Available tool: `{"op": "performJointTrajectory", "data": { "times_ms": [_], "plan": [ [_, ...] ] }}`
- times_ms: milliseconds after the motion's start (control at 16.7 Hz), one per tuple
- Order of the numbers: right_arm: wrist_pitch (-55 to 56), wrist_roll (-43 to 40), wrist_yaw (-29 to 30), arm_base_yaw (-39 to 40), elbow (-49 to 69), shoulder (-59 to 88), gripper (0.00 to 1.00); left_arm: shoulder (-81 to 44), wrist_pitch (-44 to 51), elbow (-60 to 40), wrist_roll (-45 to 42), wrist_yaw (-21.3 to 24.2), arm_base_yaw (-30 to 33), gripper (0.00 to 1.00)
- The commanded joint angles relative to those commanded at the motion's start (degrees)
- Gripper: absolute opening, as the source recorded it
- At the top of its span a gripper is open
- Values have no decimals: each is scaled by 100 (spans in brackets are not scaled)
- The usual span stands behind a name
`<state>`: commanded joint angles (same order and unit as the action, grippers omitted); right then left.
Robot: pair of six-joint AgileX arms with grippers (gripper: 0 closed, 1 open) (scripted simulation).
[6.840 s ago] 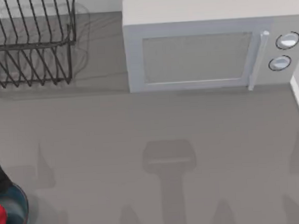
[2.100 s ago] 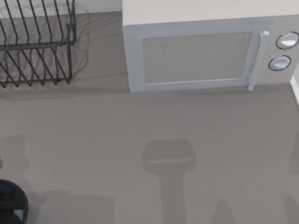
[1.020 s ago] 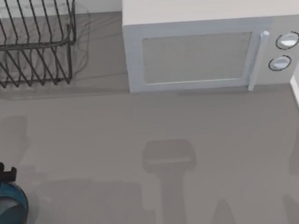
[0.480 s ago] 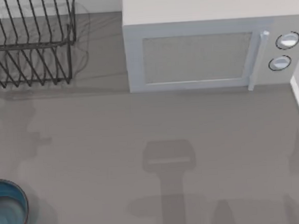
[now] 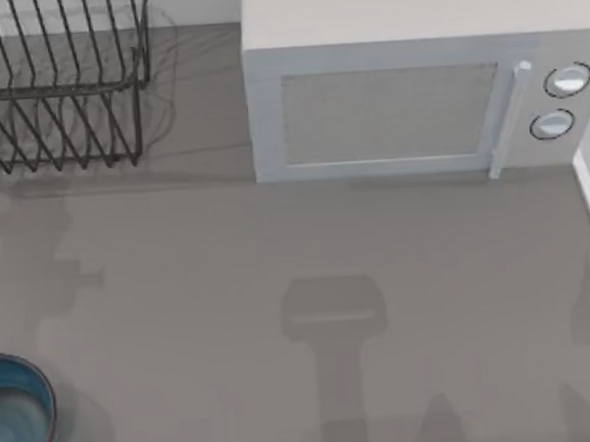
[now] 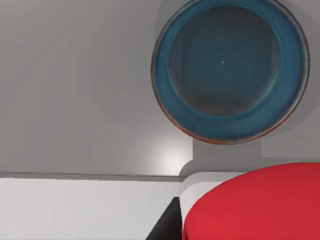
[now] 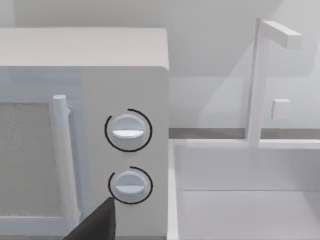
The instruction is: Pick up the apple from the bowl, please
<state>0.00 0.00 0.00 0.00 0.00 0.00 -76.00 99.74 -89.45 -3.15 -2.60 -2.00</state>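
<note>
The blue-teal bowl (image 5: 12, 419) sits at the table's front left edge, and its inside holds nothing. From the left wrist view the bowl (image 6: 230, 70) lies well below. The red apple (image 6: 260, 200) fills the near corner of that view, held up above the table beside the bowl. My left gripper (image 6: 240, 225) is shut on the apple, and one dark finger (image 6: 167, 227) shows beside it. A dark part of my right gripper (image 7: 95, 225) hangs in front of the microwave's knobs (image 7: 127, 131).
A black wire dish rack (image 5: 56, 85) stands at the back left. A white microwave (image 5: 417, 83) with its door shut takes the back centre and right. A white sink (image 7: 245, 200) with a faucet (image 7: 260, 75) lies right of the microwave.
The apple lay in the bowl; my left gripper came down over it, took hold and rose out of the top view. The bowl now holds nothing.
</note>
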Motion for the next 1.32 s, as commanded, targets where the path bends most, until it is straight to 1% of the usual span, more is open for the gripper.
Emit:
{"op": "performJointTrajectory", "data": {
  "times_ms": [120,300,480,780,900,1020,1080,1320],
  "plan": [
    [0,0,0,0,0,0,100,-62,-22,-16,77,4,77,0],
    [0,0,0,0,0,0,100,-441,-209,-93,642,35,642,0],
    [0,0,0,0,0,0,100,-998,-586,-146,1691,87,1697,0],
    [0,0,0,0,0,0,100,-1966,-1445,-129,3823,189,3839,0],
    [0,0,0,0,0,0,100,-2260,-1772,-89,4461,224,4478,0],
    [0,0,0,0,0,0,100,-2452,-2031,-37,4859,250,4876,0],
    [0,0,0,0,0,0,100,-2502,-2108,-17,4962,258,4979,0],
    [0,0,0,0,0,0,100,-2524,-2146,-8,5010,261,5027,0]
  ]
}}
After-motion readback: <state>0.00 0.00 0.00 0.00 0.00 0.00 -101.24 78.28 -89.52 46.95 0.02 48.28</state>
